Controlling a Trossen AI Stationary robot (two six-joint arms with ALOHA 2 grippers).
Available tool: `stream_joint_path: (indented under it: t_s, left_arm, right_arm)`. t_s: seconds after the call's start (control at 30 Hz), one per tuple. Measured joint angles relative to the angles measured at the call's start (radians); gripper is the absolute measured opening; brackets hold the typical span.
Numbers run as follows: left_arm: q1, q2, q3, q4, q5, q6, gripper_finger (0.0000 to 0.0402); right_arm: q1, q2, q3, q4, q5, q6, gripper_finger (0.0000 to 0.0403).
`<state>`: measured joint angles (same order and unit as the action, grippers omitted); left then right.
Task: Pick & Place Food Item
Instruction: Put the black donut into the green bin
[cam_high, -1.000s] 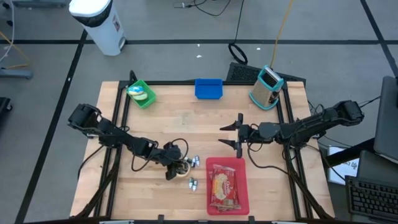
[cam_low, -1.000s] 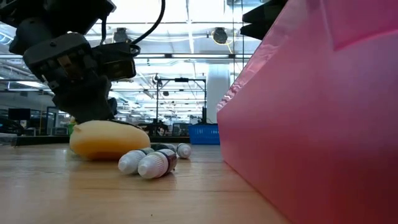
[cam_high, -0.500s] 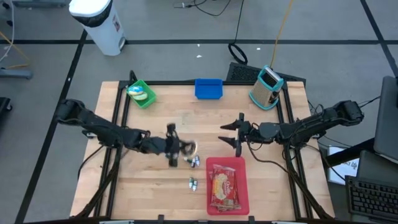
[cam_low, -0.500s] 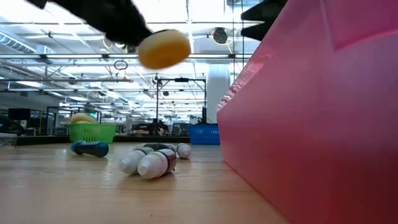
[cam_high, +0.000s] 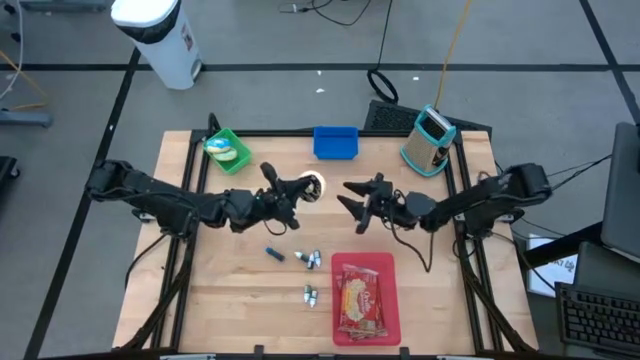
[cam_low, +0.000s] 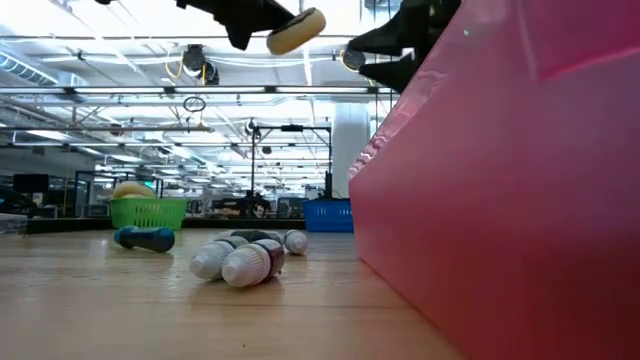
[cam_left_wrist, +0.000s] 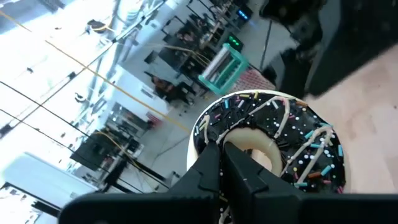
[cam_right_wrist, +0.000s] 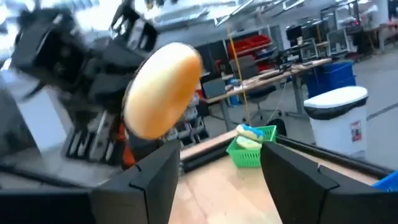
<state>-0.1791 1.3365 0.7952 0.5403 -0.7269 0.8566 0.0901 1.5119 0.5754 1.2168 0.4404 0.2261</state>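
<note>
A donut (cam_high: 313, 187) with dark sprinkled frosting (cam_left_wrist: 280, 140) and a tan underside (cam_right_wrist: 163, 90) hangs high over the middle of the table. My left gripper (cam_high: 297, 190) is shut on it, reaching level from the table's left. My right gripper (cam_high: 352, 200) stands open just right of the donut and faces it. Its fingers (cam_right_wrist: 155, 180) are spread and apart from the donut. In the low view the donut (cam_low: 296, 30) shows edge-on, tilted, between the two grippers. My left gripper holds the donut by the part of its ring (cam_left_wrist: 214, 134) nearest the wrist. Both fingers show side by side in front of the frosted face and reach as far as the hole. The fingers come level from the table's left. The donut is lifted clear and stands on edge, tilted.
A red tray (cam_high: 387, 270) with a wrapped food pack sits at the near edge. A green basket (cam_high: 228, 152) with food, a blue bin (cam_high: 335, 142) and a teal box (cam_high: 430, 140) line the far edge. Small bottles (cam_high: 311, 260) and a blue piece (cam_high: 275, 254) lie loose near the middle.
My left gripper has taken hold of the donut on the table, lifted it clear, and carried it up and toward the far edge while rolling, so the donut now stands on edge. My right gripper has gone toward the table's left, toward the donut, staying open.
</note>
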Motion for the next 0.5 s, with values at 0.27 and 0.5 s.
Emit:
stream_joint_path:
  t_s: [0.27,0.5]
  left_arm:
    - [-0.001,0.002,0.0,-0.029,-0.025,0.028,0.0007]
    - [0.0,0.007,-0.001,-0.044,-0.066,0.024,0.0011]
  right_arm:
    - [-0.105,0.136,0.108,0.066,-0.306,0.247,0.0258]
    - [-0.109,0.206,0.223,0.04,-0.351,0.231,0.0283]
